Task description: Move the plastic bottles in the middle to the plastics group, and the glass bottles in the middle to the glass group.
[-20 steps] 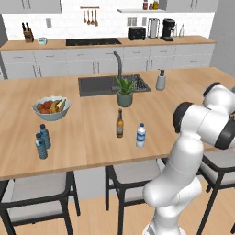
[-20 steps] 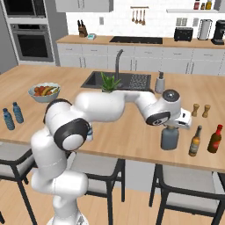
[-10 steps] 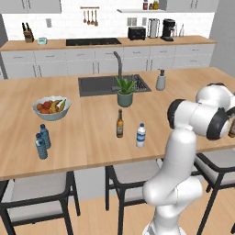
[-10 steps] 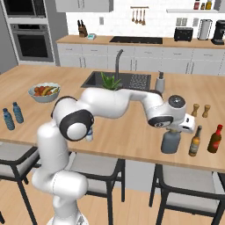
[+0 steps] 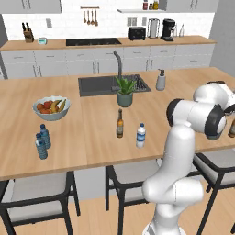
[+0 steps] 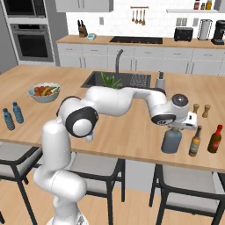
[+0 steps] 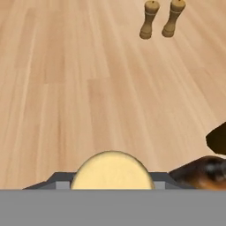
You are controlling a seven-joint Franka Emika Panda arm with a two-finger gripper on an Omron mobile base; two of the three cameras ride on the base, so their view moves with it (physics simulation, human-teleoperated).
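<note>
Grey-blue tall glass bottle with tan cap [image 6: 171,140] stands on the wooden worktop [image 6: 132,132] just beside the dark brown glass bottle [image 6: 195,141], apparently for sorting. Pincer [image 6: 179,127] sits directly over the cap; grip state cannot be told.

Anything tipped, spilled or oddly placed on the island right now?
Nothing stands out. The grey-blue bottle stands upright beneath the gripper, next to the brown glass bottle; the amber bottle and blue-capped bottle are upright too.

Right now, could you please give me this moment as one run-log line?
phase: placing | gripper: over grey-blue bottle, grip unclear | bottle: on counter beside dark brown bottle | amber bottle, blue-capped bottle: unmoved mid-counter
</note>
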